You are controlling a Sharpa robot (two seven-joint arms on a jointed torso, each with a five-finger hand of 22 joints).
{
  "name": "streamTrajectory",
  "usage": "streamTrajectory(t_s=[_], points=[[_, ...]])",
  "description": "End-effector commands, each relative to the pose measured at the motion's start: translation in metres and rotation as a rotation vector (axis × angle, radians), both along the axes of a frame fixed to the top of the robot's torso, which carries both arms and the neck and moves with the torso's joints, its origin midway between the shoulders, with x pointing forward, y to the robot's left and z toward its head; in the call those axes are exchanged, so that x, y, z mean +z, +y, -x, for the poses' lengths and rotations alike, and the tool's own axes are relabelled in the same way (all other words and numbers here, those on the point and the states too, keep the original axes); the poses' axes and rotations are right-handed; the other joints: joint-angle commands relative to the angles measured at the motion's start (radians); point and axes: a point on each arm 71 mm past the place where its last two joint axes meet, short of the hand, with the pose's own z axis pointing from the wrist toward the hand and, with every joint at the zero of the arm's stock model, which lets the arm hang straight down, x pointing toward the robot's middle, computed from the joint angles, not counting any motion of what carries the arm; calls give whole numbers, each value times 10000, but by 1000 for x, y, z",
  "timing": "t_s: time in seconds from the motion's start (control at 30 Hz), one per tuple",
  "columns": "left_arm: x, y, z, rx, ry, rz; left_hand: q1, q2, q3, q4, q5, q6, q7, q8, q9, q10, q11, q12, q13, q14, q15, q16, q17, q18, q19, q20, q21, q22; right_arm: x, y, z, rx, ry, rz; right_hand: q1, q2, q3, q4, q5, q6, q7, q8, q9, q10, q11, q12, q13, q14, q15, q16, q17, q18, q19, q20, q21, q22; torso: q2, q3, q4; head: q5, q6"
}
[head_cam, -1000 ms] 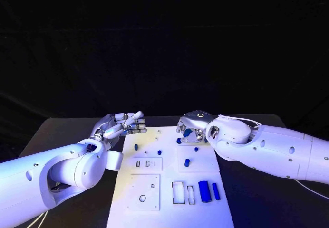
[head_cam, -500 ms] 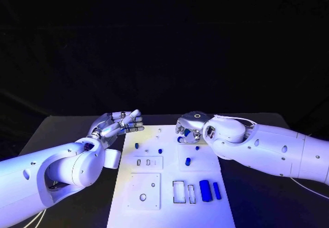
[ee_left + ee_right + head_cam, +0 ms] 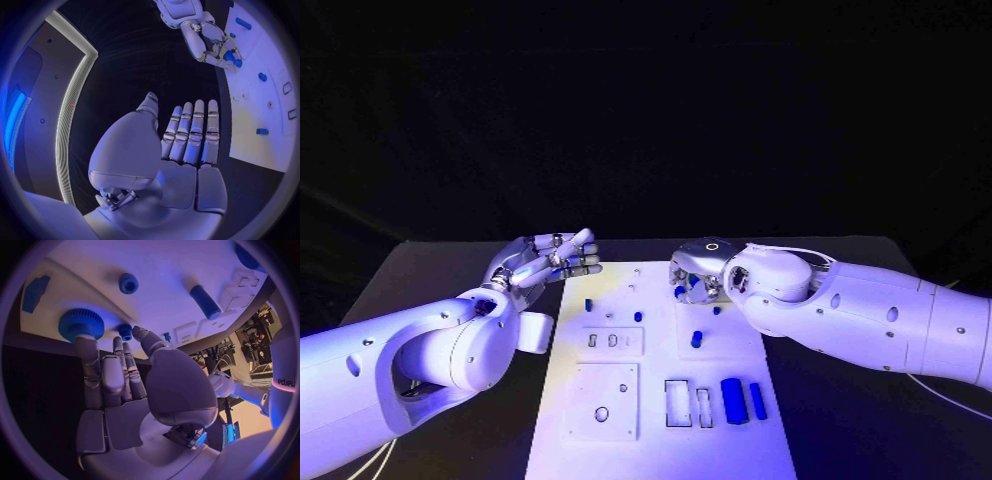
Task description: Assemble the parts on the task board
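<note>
The white task board lies in the middle of the table. My right hand hovers over its far end. Its fingertips touch a large blue gear at the board's edge. A small blue gear sits between the thumb tip and the other fingers; I cannot tell whether it is pinched. My left hand floats off the board's far left corner with straight, empty fingers. A blue cylinder and a thin blue bar lie on the near right of the board.
Small blue pieces stand mid-board beside rectangular slots. In the right wrist view a round blue knob, a blue cylinder and a flat blue piece lie on the board. Black table surrounds it.
The head view has shifted slightly. My left hand has eased a little away from the board's corner. My right hand stays over the gear.
</note>
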Motion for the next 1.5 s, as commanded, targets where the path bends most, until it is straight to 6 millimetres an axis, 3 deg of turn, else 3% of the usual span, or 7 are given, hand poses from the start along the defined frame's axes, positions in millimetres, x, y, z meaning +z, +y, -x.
streamTrajectory(t_s=[0.03,0.37,0.97,1.5], points=[[2,0,0,25,-107,109,42,104,-52,-11,4,-31,53,-63,-13,-68,18,-60,-16,-72,11,-73,-13,22,-82,26,-63,-18,-2,1,0,94,25,221,85,-7,79,6,49,68,1,32,11,-81,7,22,7,292,83,-22,-27,-63,-75,25,-51,-29,25,1,23,-13,24],[2,1,-1,97,-48,105,53,135,-49,-4,4,-39,66,-81,-15,-80,28,-80,-23,-65,16,-90,-11,22,-91,31,-75,-27,-4,-1,-1,27,127,310,319,262,613,62,-200,328,-96,115,82,223,-97,229,60,326,15,331,333,-115,0,-28,370,544,59,-1,23,23,21],[2,1,-1,79,37,117,64,179,-63,14,3,-71,103,-130,-21,-122,57,-134,-40,-63,34,-140,-9,17,-126,44,-108,-53,-7,-2,-2,-2,369,522,263,74,786,95,-320,299,-67,61,99,187,-80,217,38,318,26,445,418,-134,-43,-35,510,728,106,-7,51,-23,6],[1,1,-2,73,99,141,78,233,-60,26,4,-82,115,-157,-21,-146,72,-166,-48,-67,46,-175,-8,16,-142,49,-126,-67,-11,-2,-3,-92,626,654,304,48,906,93,-320,285,-58,38,109,118,-63,188,16,332,36,563,549,-163,4,-18,661,944,121,-15,84,-26,-31]])
